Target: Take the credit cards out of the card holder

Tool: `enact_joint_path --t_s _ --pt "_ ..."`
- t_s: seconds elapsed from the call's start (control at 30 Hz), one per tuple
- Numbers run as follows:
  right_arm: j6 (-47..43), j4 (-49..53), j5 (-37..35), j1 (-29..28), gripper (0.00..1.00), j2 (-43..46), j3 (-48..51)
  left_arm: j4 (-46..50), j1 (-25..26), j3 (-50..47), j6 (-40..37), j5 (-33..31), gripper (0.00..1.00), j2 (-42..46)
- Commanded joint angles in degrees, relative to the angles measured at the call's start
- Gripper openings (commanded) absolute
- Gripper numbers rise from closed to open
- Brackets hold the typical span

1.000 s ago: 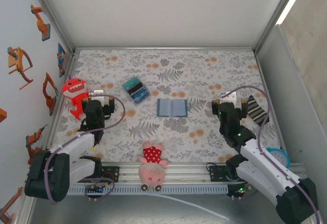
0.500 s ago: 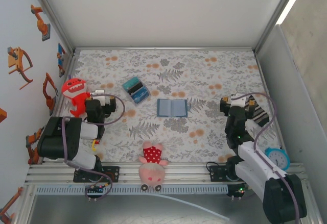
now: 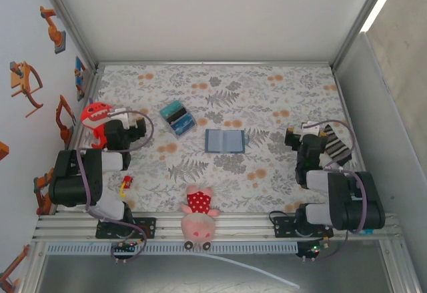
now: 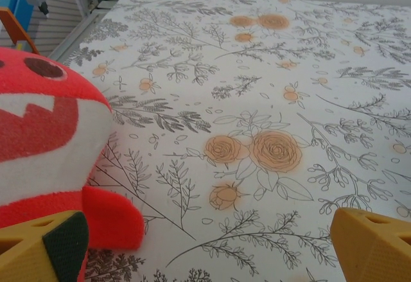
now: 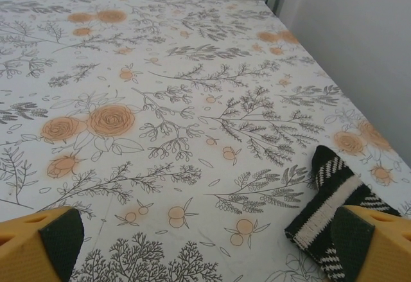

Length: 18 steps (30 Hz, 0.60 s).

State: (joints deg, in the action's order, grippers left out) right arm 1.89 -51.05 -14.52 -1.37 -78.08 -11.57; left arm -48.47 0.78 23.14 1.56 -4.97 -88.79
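Your left gripper [image 4: 205, 256] gapes wide and empty just beside the red plush monster [image 4: 45, 141]. Your right gripper [image 5: 209, 250], jaws equally spread and holding nothing, hangs by the striped sock [image 5: 334, 198]. The card holder [image 3: 225, 140] lies open flat at mid-table, between both arms and well apart from each.

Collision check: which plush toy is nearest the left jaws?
The red plush monster with white teeth, directly beside the left jaws; the pink plush in a red dotted top lies farther off.
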Motion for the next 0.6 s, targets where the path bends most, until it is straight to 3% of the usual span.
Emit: enact_joint_path --t_s 0.0,0.1,0.2,0.3,0.57 --pt "2.27 -9.61 5.34 1.90 0.99 -6.46 -2.71 0.69 0.45 0.39 0.90 0.55 0.97 0.36" --pt "2.54 -13.67 8.04 2.58 0.99 -11.07 -3.51 0.94 0.62 0.42 0.75 0.33 0.97 0.38" --pt "3.25 -10.87 9.10 3.82 0.99 -10.83 -4.66 0.92 0.64 0.41 0.76 0.35 0.97 0.45" --pt "4.80 -1.42 11.00 5.13 0.99 -10.48 -9.33 0.97 0.63 0.42 0.69 0.38 0.97 0.38" --pt "4.02 -0.79 12.35 5.23 0.99 -10.42 -9.61 0.93 0.63 0.42 0.72 0.36 0.97 0.38"
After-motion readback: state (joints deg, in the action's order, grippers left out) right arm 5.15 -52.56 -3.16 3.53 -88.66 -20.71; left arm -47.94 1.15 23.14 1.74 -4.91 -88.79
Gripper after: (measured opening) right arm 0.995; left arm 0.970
